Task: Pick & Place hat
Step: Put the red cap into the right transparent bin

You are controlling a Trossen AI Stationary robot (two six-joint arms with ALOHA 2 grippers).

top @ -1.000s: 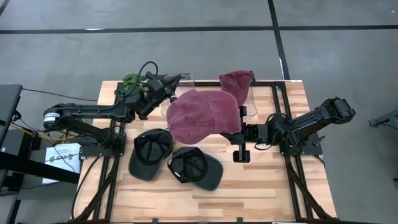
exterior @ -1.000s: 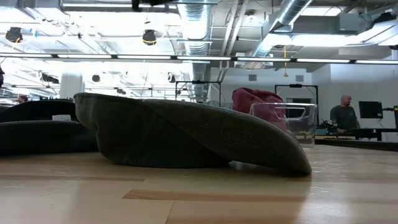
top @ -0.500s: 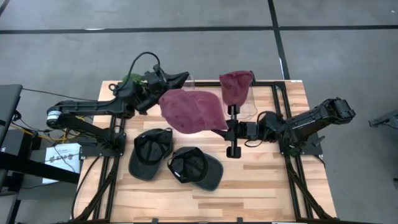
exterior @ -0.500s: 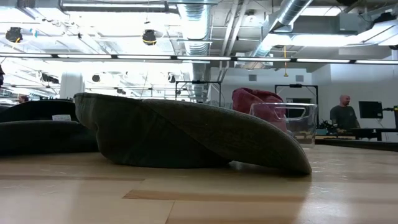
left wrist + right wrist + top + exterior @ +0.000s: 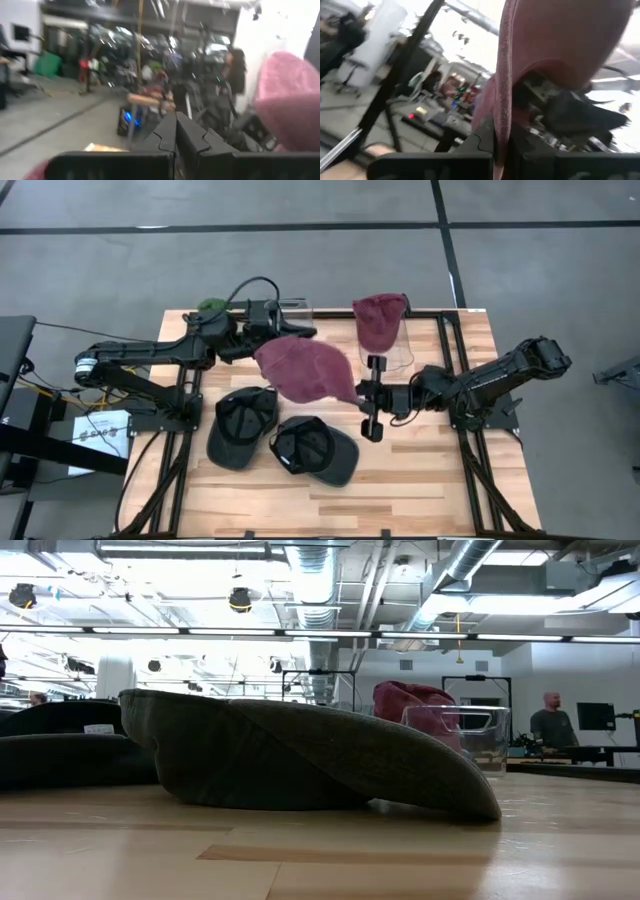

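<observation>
maroon hat stays in the right gripper alone

the wooden table carries both dark arms, with the action over its middle. the largest thing in play is the maroon hat, hanging in the air above the table's centre, now smaller and more bunched in the high view than a second ago, when it spread wide between the arms.

below it, towards the front edge, two black caps lie untouched. at the far edge a clear bin holds a second maroon hat.

the left gripper has moved slightly right and towards the front; its wrist view shows the fingers pressed together on nothing, the hat only off to one side. the right gripper has slid leftwards and pinches the hat's edge, the fabric running between its fingers.

so the hat appears to ride on the right arm alone. judged from this, the pick is done and setting it down is what remains.
</observation>
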